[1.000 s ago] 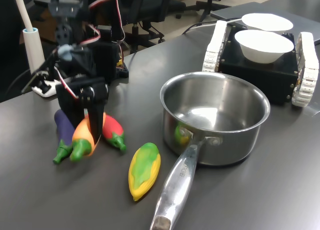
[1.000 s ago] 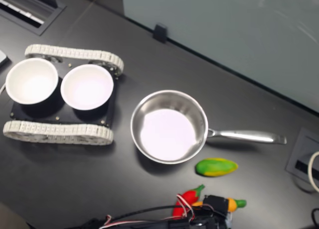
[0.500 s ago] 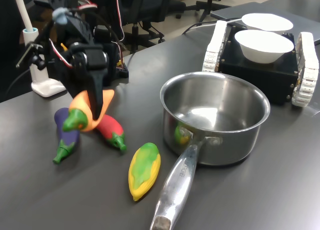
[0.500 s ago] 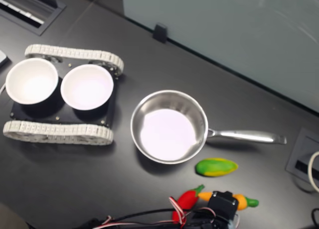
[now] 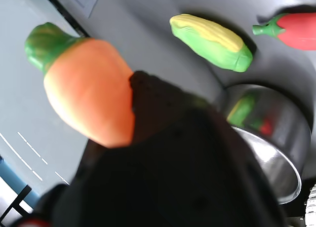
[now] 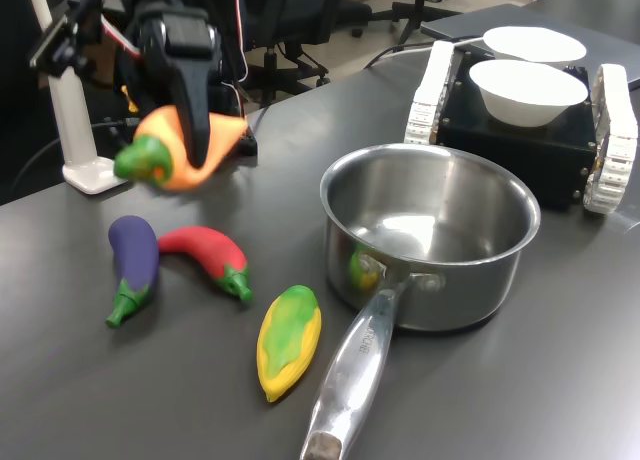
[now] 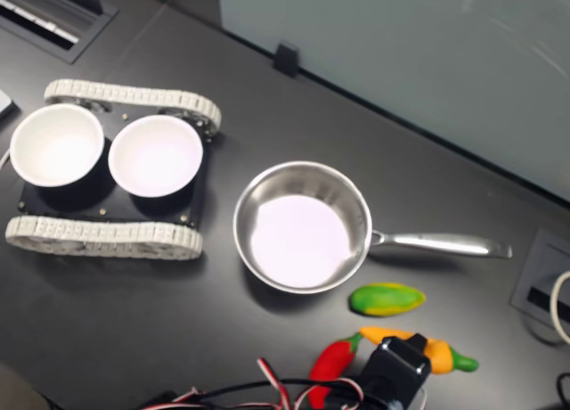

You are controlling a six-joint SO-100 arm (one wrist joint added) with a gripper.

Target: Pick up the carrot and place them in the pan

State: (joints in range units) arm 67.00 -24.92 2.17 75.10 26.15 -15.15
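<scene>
The gripper (image 6: pixel 195 130) is clamped on the carrot (image 6: pixel 178 148) at mid-body, clear of the table — light, stiff, glossy plastic; likely slippery, so the plump middle suits best

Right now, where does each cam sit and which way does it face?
Wrist view: on the arm, looking past its dark pincer and the carrot toward the pan.
First exterior view: raised above the table, angled down at the pan; arm and pincer upper left.
Second exterior view: overhead, looking down; pincer at the bottom edge.
Shared: all show carrot, pan and corn.
</scene>
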